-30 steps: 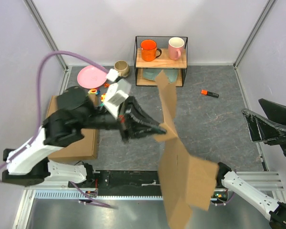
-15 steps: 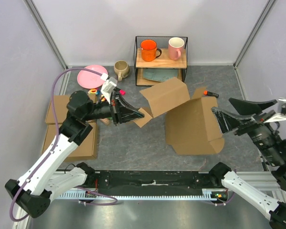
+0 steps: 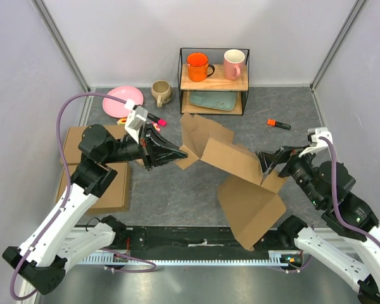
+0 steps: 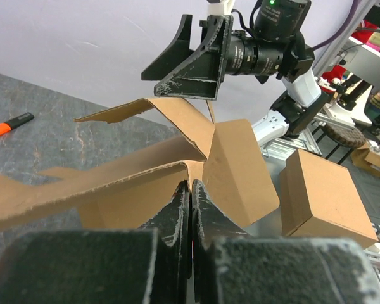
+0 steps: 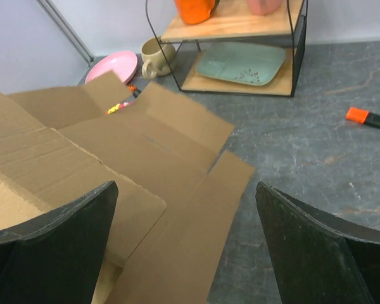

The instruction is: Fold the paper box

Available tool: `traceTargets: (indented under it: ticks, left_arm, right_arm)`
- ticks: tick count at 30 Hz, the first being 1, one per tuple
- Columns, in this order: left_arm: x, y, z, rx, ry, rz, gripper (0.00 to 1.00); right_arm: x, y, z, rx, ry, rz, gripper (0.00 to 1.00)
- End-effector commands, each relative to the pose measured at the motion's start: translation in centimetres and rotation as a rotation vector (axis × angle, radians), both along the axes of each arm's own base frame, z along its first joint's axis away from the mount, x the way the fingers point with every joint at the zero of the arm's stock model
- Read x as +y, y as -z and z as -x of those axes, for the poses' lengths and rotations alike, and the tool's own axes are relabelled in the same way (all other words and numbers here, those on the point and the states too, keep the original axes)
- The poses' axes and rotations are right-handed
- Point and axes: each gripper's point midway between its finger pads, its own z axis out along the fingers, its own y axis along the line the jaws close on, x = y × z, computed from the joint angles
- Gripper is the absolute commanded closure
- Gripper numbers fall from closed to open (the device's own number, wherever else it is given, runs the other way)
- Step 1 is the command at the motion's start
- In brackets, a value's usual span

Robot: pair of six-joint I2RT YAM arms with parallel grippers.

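1. Paper box (image 3: pixel 235 166): a partly opened brown sheet held up above the grey table (image 3: pixel 304 114), well in front of the wire shelf (image 3: pixel 215 80) and slightly to its right. It is the nearest thing to the arm bases. One broad panel slopes down toward the bases, and a ridge of raised panels and flaps runs back toward the shelf.
2. Right gripper (image 3: pixel 275 157): front-right of the shelf, at the right end of the box ridge. The jaws are spread wide. In the wrist view the cardboard lies below and between the fingers (image 5: pixel 50 247). I cannot tell whether they touch it.
3. Left gripper (image 3: pixel 178 152): front-left of the shelf, at the left end of the ridge. It is clamped on a thin flap edge of the paper box, and in the wrist view the jaws are pressed together with the cardboard between them.
4. Two flat ready-made boxes (image 3: pixel 101 190): far front-left of the shelf, edge to edge, partly under the left arm.
5. Orange marker (image 3: pixel 279 124): lying flat just front-right of the shelf, apart from the box.
6. Pink plate (image 3: pixel 120 100) and beige mug (image 3: pixel 160 92): left of the shelf, the mug the closer of the two.
7. On the shelf: orange mug (image 3: pixel 197 66) and pink mug (image 3: pixel 234 63) on the top board, a teal dish (image 3: pixel 213 100) on the lower level.
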Motion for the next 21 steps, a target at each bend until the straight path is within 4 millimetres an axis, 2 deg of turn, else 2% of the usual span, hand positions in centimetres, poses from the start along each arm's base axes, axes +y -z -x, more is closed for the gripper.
traceTargets:
  ticks: [1,5,7,9,11,12,13,14,15,16,17,19,21]
  left_arm:
    - [0.5,-1.4,0.4,-0.093,-0.005,-0.003,0.98]
    - [0.6,-2.1,0.0,-0.134,-0.036,-0.003,0.98]
    - [0.7,-2.7,-0.3,-0.153,-0.060,0.014,0.98]
    - [0.9,-4.1,-0.7,-0.189,-0.096,0.045,0.98]
    - [1.2,-6.5,-0.4,-0.265,-0.108,0.106,0.98]
    - [1.4,-7.4,0.0,-0.302,-0.101,0.138,0.98]
    - [1.5,-8.3,0.5,-0.342,-0.092,0.172,0.98]
    - [2.3,-10.4,2.2,-0.447,-0.072,0.276,0.98]
    - [2.7,-11.2,2.8,-0.478,-0.070,0.333,0.98]
    - [3.0,-11.7,3.2,-0.491,-0.071,0.375,0.98]
    - [3.6,-13.3,4.2,-0.524,-0.068,0.431,0.98]
    - [3.8,-14.9,4.9,-0.544,-0.042,0.458,0.98]
    - [3.7,-15.8,5.9,-0.547,0.034,0.489,0.98]
  right_arm:
    - [0.8,1.0,1.3,0.016,-0.067,-0.052,0.02]
    - [0.6,0.6,1.8,0.004,-0.069,-0.083,0.02]
    - [0.2,-0.9,2.0,-0.034,-0.062,-0.109,0.02]
    - [-1.0,-2.8,2.1,-0.080,-0.015,-0.140,0.02]
    - [-2.2,-3.7,1.8,-0.084,0.058,-0.160,0.02]
    - [-4.3,-3.9,1.3,-0.075,0.178,-0.174,0.02]
    - [-5.2,-3.9,1.1,-0.065,0.234,-0.176,0.02]
    - [-5.7,-3.3,0.5,-0.041,0.286,-0.159,0.02]
    - [-6.7,-3.0,0.3,-0.021,0.354,-0.165,0.02]
    - [-6.8,-2.6,0.0,-0.005,0.372,-0.159,0.02]
    - [-6.3,-2.1,-0.3,0.012,0.368,-0.154,0.02]
    - [-5.3,-1.6,-0.7,0.036,0.344,-0.175,0.02]
    - [-4.6,-1.1,-1.4,0.053,0.345,-0.188,0.02]
